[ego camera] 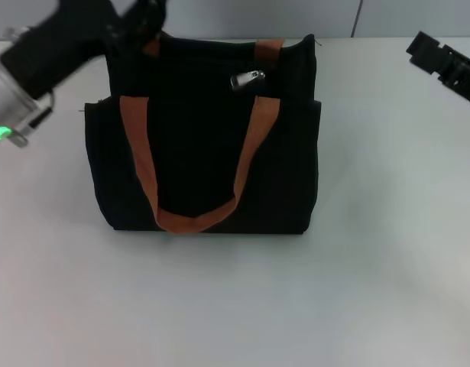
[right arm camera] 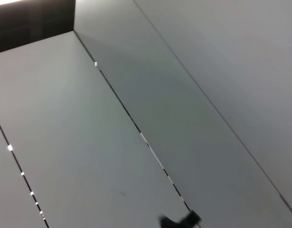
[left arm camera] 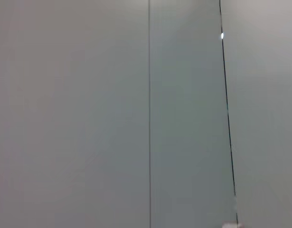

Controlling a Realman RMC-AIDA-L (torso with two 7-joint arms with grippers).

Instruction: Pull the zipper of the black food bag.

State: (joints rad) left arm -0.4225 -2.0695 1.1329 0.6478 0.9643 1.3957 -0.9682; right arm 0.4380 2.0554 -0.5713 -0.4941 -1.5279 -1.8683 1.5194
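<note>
Head view: black food bag (ego camera: 204, 145) stands upright mid-desk (ego camera: 372, 252), orange-brown handle (ego camera: 192, 218) draped down its near face. Bag's inside not visible; contents cannot be told. Zipper (ego camera: 247, 79), a small silver tab, lies at the upper edge, right of centre. Left hand (ego camera: 143, 19) sits at the bag's far left top corner; whether wide or narrow, cannot tell. Right hand (ego camera: 445, 61) hangs well apart at the far right; its state also cannot be told.

Left wrist view: plain grey wall panels (left arm camera: 89, 114) only.

Right wrist view: grey panels with seams (right arm camera: 136, 126); no bag in sight.
</note>
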